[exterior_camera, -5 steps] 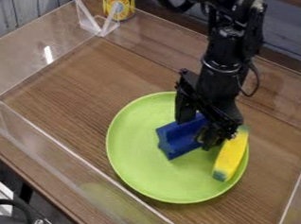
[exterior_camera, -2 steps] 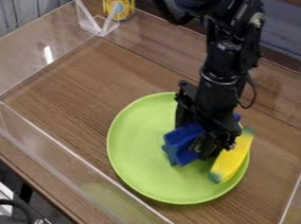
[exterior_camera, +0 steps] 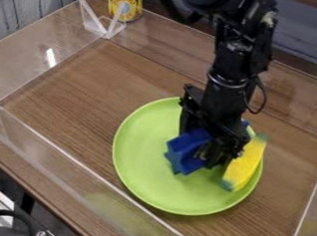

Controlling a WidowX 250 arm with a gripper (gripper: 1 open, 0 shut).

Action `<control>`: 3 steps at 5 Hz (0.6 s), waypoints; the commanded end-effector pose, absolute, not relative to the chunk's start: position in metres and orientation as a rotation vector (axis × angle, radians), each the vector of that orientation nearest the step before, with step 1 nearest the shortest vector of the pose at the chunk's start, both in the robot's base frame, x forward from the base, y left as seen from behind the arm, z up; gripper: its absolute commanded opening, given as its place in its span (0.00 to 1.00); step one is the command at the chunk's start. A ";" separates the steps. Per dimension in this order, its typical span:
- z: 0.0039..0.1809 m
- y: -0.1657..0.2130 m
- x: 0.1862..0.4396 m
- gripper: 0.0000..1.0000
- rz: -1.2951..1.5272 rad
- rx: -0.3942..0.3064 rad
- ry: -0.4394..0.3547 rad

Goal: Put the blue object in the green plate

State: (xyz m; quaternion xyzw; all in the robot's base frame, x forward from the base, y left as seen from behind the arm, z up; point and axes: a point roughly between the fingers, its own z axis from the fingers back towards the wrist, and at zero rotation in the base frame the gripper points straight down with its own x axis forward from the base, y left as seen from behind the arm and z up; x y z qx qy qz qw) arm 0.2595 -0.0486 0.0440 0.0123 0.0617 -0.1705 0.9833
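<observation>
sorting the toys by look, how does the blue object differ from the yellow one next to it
The blue object is a deep-blue, straight-edged block; the yellow object is longer, rounded and banana-like. The gripper is down at the blue object, while the yellow object lies beside it. Both are on the green plate.

Compared with a second ago, the tool [exterior_camera: 216, 145] now has its jaws drawn together around the blue object [exterior_camera: 189, 154]. That block sits slightly further toward 3 o'clock, closer to the yellow object [exterior_camera: 244, 164], on the green plate [exterior_camera: 144, 149].
</observation>
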 end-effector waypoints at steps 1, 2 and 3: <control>0.065 -0.047 0.270 1.00 -0.323 0.025 0.046; 0.072 -0.045 0.271 1.00 -0.304 0.025 0.030; 0.083 -0.042 0.272 1.00 -0.287 0.028 0.008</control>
